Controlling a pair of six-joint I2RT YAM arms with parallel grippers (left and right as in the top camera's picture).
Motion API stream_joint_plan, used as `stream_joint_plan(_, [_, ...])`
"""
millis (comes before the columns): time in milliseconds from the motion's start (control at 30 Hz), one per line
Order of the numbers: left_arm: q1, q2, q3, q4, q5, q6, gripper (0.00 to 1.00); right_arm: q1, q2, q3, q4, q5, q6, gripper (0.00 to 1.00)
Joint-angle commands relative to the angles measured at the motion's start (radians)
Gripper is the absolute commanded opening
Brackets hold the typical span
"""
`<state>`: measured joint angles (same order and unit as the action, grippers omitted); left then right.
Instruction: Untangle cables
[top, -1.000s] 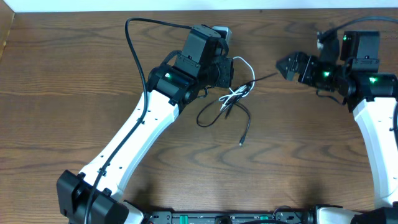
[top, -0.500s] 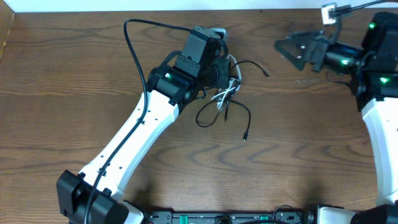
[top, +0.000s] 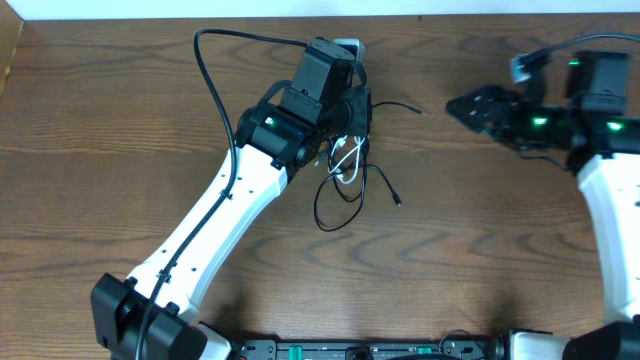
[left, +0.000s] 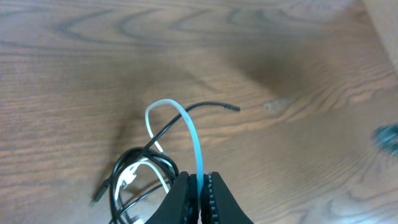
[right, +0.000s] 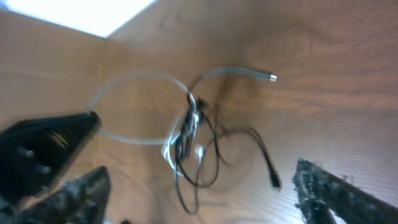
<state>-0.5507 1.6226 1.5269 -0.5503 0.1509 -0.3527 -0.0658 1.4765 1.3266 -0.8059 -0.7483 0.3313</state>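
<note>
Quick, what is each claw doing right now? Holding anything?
Left gripper: closed on the white cable.
Right gripper: open, holding nothing.

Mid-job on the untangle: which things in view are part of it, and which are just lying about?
Part of the job: white cable, clamped in the left pincer; black cable, tangled with it; right pincer, open, holding nothing.
Just there: left arm's thick black wire; wooden table.

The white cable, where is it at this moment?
The white cable sits centre-left in the overhead view, pinched by the left tool and tangled with the black cable.
</note>
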Motion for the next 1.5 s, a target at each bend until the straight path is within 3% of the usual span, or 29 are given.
stream_joint_plan(0, [0.005, -0.029, 0.017, 0.019, -0.005, -0.047, 0.07, 0.098, 0.056, -0.001, -0.010, 0.131, 0.011, 0.79])
stream_joint_plan(567, [0.005, -0.029, 0.017, 0.017, -0.002, -0.072, 0.07, 0.360, 0.347, -0.001, 0.224, 0.174, 0.205, 0.68])
stream_joint_plan(833, [0.005, -0.029, 0.017, 0.017, -0.002, -0.072, 0.07, 0.398, 0.429, -0.001, 0.242, 0.253, 0.260, 0.41])
stream_joint_plan(1133, [0.049, -0.035, 0.017, 0.008, -0.006, -0.071, 0.07, 0.384, 0.461, -0.001, 0.183, 0.372, 0.263, 0.01])
stream_joint_plan(1467, [0.285, -0.111, 0.018, -0.116, -0.138, -0.017, 0.07, 0.190, 0.461, -0.001, -0.004, 0.510, 0.077, 0.01])
